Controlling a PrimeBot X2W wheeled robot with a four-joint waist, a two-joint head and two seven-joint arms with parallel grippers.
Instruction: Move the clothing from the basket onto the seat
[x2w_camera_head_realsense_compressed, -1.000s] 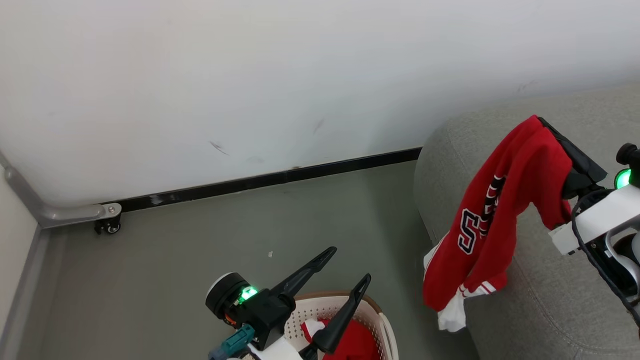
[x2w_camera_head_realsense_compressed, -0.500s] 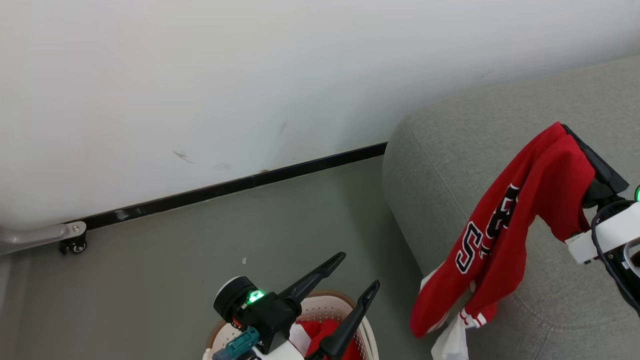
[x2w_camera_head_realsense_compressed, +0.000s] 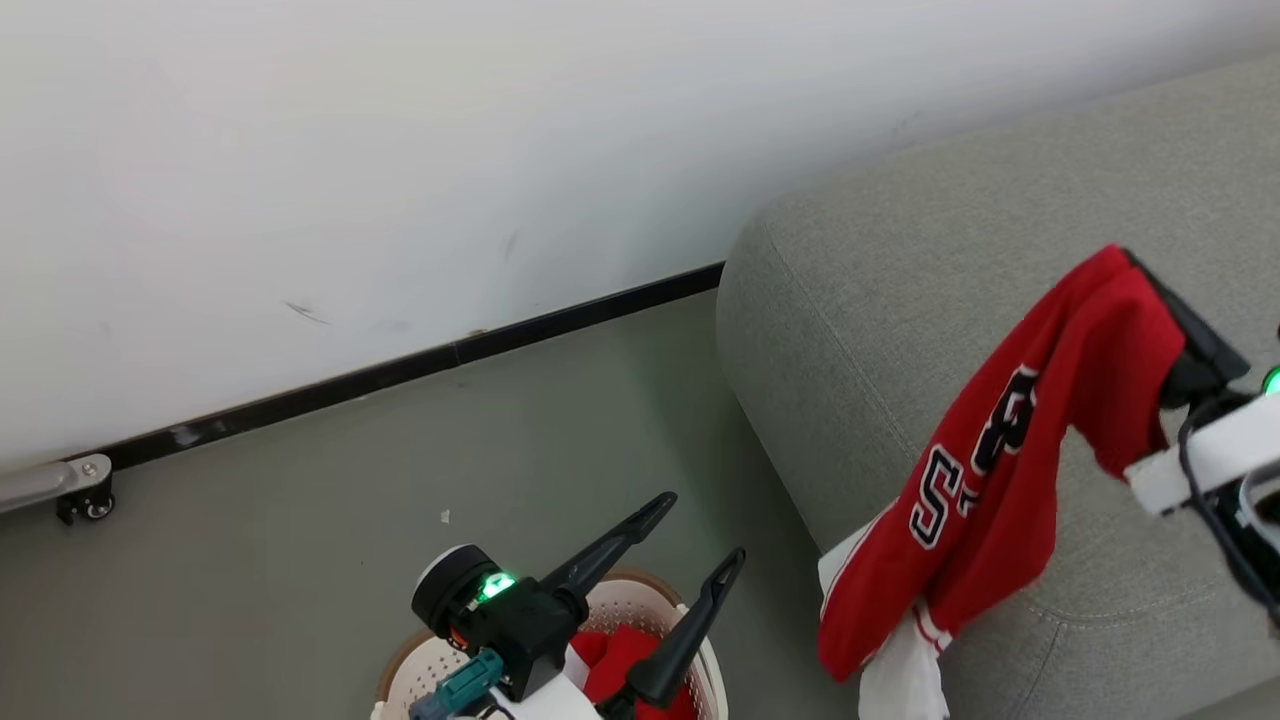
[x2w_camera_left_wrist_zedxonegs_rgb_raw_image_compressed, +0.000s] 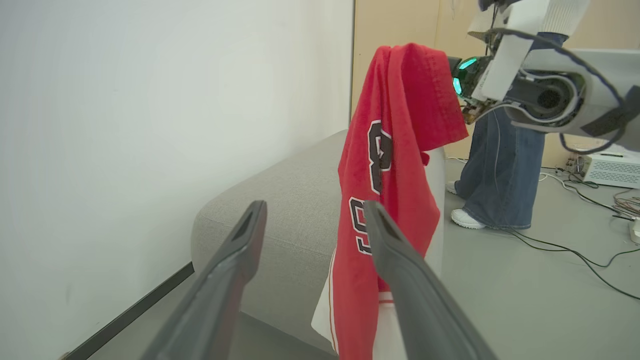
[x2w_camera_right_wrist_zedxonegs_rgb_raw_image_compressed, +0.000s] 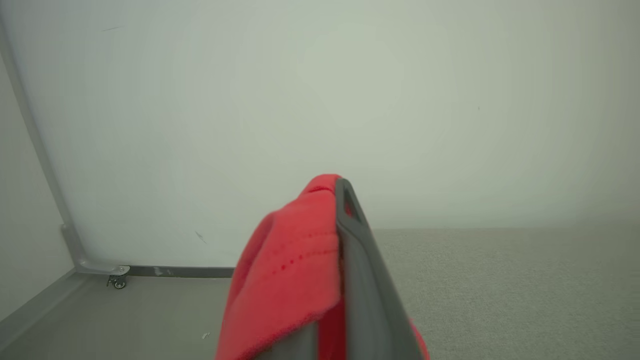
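At the far left edge of the head view a small caster (x2w_camera_head_realsense_compressed: 88, 507) sits on the grey floor (x2w_camera_head_realsense_compressed: 300, 500), just below the black baseboard (x2w_camera_head_realsense_compressed: 400, 370). Bottom centre, the left end effector (x2w_camera_head_realsense_compressed: 702, 525) hovers with its two dark fingers spread wide and nothing between them. It is above the basket (x2w_camera_head_realsense_compressed: 632, 602), which the bottom edge cuts off. Red clothing (x2w_camera_head_realsense_compressed: 615, 655) lies bunched inside the basket.

Further right, the seat (x2w_camera_head_realsense_compressed: 900, 260) takes up the upper right and right side of the frame. A red jersey (x2w_camera_head_realsense_compressed: 1000, 470) with white trim and outlined characters hangs in front of the seat's near corner. Its lower end droops toward the bottom edge, and I cannot tell whether it touches the cushion. Its top is pinched in the right end effector (x2w_camera_head_realsense_compressed: 1135, 262), closed tight on the fabric at the right of the frame. In the right wrist view, red cloth is folded over the closed fingers (x2w_camera_right_wrist_zedxonegs_rgb_raw_image_compressed: 357, 270). At the right of the left wrist view, a person's legs (x2w_camera_left_wrist_zedxonegs_rgb_raw_image_compressed: 500, 165) in blue jeans stand on the floor.
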